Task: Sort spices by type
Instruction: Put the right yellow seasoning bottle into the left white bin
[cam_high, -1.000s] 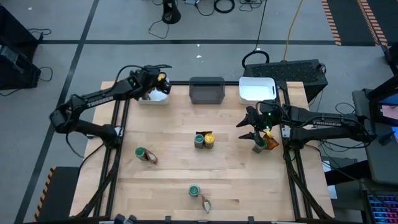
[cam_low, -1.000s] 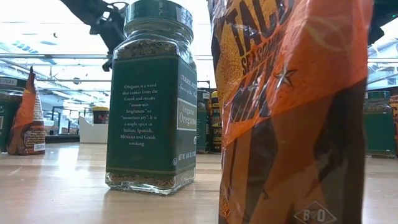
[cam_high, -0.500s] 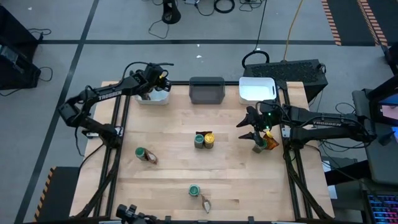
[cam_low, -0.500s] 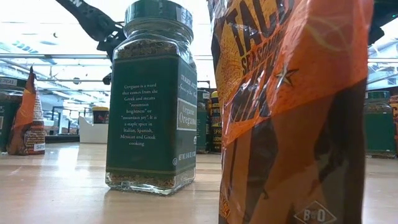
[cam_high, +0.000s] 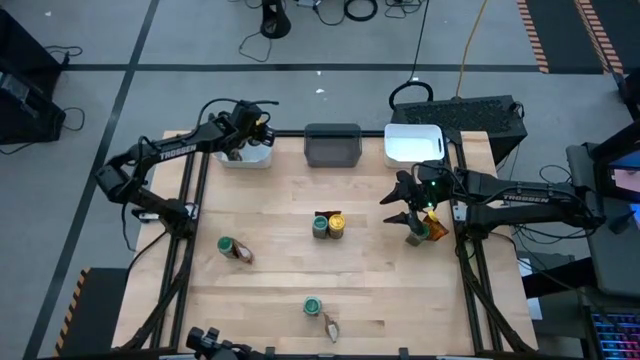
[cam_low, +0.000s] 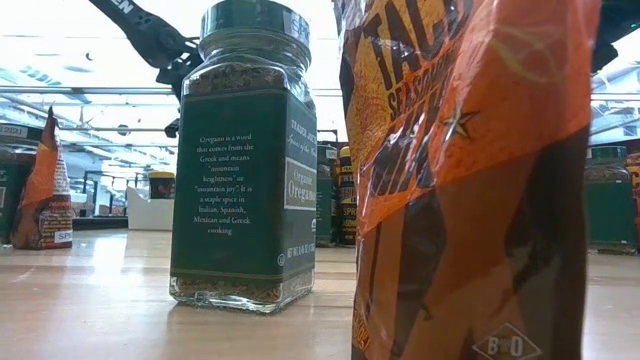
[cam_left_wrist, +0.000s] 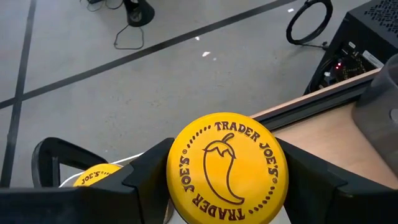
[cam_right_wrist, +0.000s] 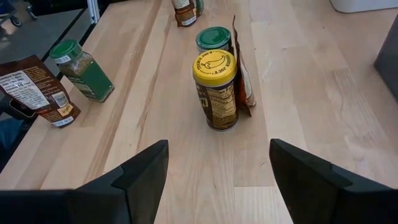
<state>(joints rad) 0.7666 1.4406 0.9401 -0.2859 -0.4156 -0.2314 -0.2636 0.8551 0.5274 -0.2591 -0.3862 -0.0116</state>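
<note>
My left gripper (cam_high: 243, 138) hangs over the white bin (cam_high: 248, 158) at the table's far left, shut on a yellow-lidded jar (cam_left_wrist: 227, 167). A second yellow lid (cam_left_wrist: 94, 177) shows below it in that bin. My right gripper (cam_high: 408, 206) waits open near the right edge, above a green-lidded jar (cam_high: 414, 236) and an orange packet (cam_high: 435, 228). At mid-table a yellow-lidded jar (cam_right_wrist: 216, 87), a green-lidded jar (cam_right_wrist: 213, 38) and a packet (cam_right_wrist: 244, 68) stand together. More green-lidded jars (cam_high: 227, 245) (cam_high: 312, 305) stand on the table, each with a packet (cam_high: 243, 255) (cam_high: 330, 326) beside it. My left gripper pinches the jar between its two fingers (cam_left_wrist: 148, 168), one on each side at the lid's rim (cam_left_wrist: 177, 163). They slant down from the table's left side. The lid faces up toward the wrist. The lid hides the jar's body, so whether it rests in the bin cannot be told.
A dark grey bin (cam_high: 332, 144) and a second white bin (cam_high: 413, 144) stand along the far edge. Bare wood lies between the jar groups. In the low view a green-lidded jar (cam_low: 243, 160) and a packet (cam_low: 470, 180) stand close to the camera.
My left gripper has gone down and toward the far left corner with the yellow-lidded jar, closer over the white bin, then stopped. It has stayed shut on the jar.
</note>
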